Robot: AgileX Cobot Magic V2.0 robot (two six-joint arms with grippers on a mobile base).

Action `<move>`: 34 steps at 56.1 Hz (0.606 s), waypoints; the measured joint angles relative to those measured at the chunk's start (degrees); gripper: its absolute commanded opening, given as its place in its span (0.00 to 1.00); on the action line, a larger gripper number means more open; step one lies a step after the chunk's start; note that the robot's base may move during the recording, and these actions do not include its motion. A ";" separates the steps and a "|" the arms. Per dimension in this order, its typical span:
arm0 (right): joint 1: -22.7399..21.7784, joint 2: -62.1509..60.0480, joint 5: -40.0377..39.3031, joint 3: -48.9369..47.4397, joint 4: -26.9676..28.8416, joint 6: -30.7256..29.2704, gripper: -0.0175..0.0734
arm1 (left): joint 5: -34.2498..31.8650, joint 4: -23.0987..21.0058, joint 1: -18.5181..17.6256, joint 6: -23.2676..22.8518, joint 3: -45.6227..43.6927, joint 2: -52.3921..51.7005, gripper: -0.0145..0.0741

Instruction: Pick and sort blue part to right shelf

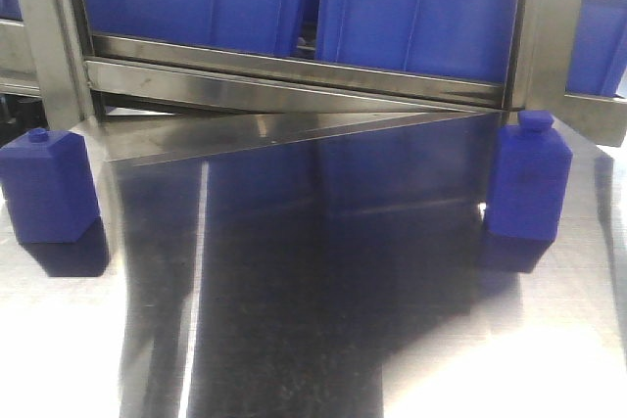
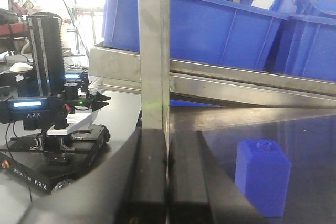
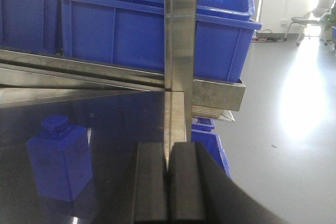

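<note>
Okay, both sets of fingers are closed tight with nothing in them. You can see the left fingers and the right fingers pressed pad to pad. So I think the pick has not begun yet.

One blue part stands upright on the shiny table. It is at the right side, just in front of the right shelf with its blue bins. A second blue part stands well apart, at the left edge.

The right arm looks like the better one to use. In its camera the part sits low and to the left of the fingers, and a steel post stands straight ahead.

First, open the right fingers wide. Turn them toward the part and away from the post so you do not bump it. Come down around the square body, not the little cap, since the cap is too small to hold well. Close slowly on two flat sides.

Be careful, because the table shines like a mirror and the blue under the part is only its reflection. Then lift straight up before you go to the shelf.
</note>
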 measured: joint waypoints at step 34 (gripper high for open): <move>0.00 0.00 0.00 0.00 0.00 0.00 0.25 | -0.39 0.00 0.00 0.00 0.00 0.00 0.30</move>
